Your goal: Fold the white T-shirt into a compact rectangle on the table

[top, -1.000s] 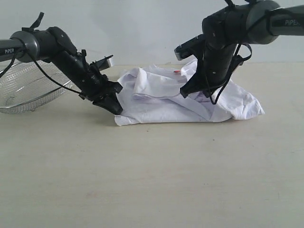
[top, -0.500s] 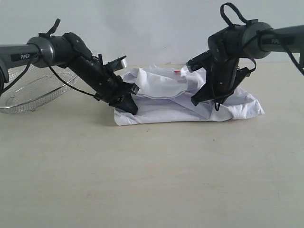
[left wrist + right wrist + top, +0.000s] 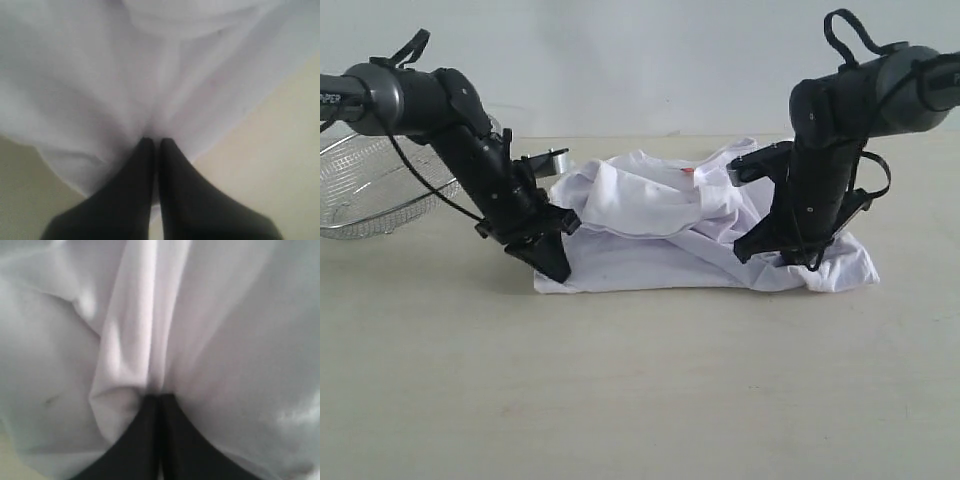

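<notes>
The left hand (image 3: 556,268) and right hand (image 3: 750,252) are each pinching a fold of the shirt (image 3: 650,195). They are dragging it nearer and wider than a second ago. It is lying bunched on the surface (image 3: 640,400), apparently flattening for folding.

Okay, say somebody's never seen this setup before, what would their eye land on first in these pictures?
A crumpled white T-shirt heaped mid-table draws the eye first, with a speck of red near its top. Two black arms flank it: the left claw is pinched shut on cloth at the shirt's left edge, and the right claw is shut on its right part. A wire-mesh basket sits at the far left of the pale table.
</notes>
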Motion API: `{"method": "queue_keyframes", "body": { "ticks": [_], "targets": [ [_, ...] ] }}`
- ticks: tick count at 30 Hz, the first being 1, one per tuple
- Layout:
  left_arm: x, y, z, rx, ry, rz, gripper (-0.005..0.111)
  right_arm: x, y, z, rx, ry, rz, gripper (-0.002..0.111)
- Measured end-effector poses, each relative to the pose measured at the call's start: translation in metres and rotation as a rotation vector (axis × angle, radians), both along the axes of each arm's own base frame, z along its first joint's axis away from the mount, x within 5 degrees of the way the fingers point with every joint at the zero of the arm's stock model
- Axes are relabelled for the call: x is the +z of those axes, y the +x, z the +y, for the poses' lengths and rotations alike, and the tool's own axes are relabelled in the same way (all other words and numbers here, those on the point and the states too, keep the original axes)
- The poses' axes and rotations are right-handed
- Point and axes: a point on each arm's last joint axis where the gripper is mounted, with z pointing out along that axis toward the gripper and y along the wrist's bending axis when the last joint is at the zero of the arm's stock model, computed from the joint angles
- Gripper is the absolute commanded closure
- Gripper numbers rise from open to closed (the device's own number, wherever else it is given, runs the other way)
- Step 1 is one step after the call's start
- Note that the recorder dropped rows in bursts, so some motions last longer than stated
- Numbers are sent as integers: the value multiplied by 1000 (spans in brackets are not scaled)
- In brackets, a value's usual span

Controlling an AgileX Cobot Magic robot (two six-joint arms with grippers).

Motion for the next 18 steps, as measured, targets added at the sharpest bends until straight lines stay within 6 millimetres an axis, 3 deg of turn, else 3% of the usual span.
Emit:
{"method": "queue_keyframes", "body": {
  "ticks": [3, 7, 18],
  "targets": [
    [-5, -39, 6, -5, -28, 93, 102, -2, -20, -1, -22, 39, -16, 108],
    [-7, -67, 12, 20, -24, 106, 102, -1, -51, -1, -74, 94, -28, 108],
    [-2, -101, 20, 31, -1, 143, 102, 12, -118, -7, -161, 149, 21, 108]
  ]
}}
